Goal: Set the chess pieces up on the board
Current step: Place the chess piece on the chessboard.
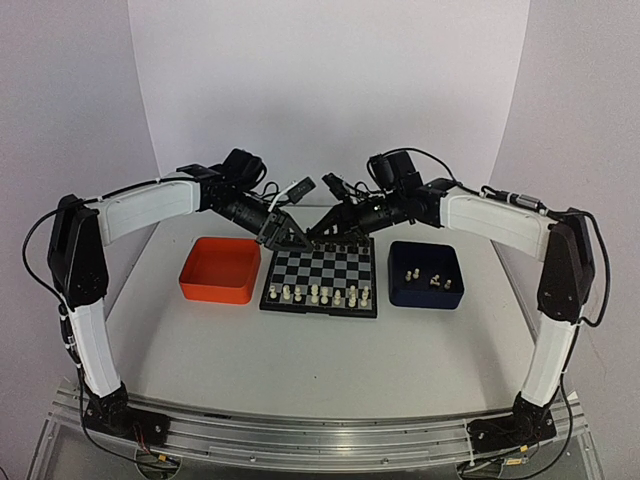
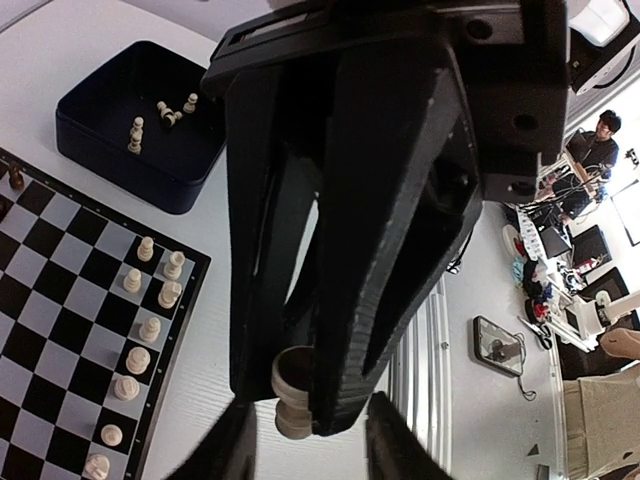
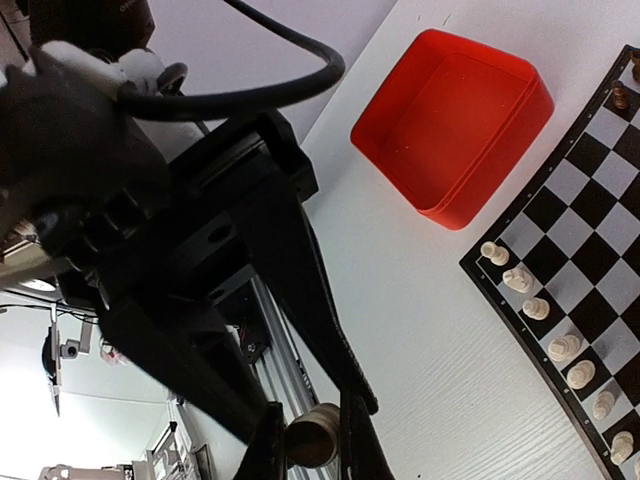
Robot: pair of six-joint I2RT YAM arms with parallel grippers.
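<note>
Left gripper (image 2: pixel 298 408) is open, having let go of a cream chess piece (image 2: pixel 290 380). Right gripper (image 3: pixel 312 446) is clamping that round-based piece (image 3: pixel 312 430). The two tips are meeting nose to nose above the far edge of the board (image 1: pixel 320 268). White pieces (image 1: pixel 314 293) are standing along its near rows. Loose white pieces (image 1: pixel 410 272) are lying in the blue tray (image 1: pixel 426 300) just right of it. The orange tray (image 1: pixel 213 292) is sitting just left
</note>
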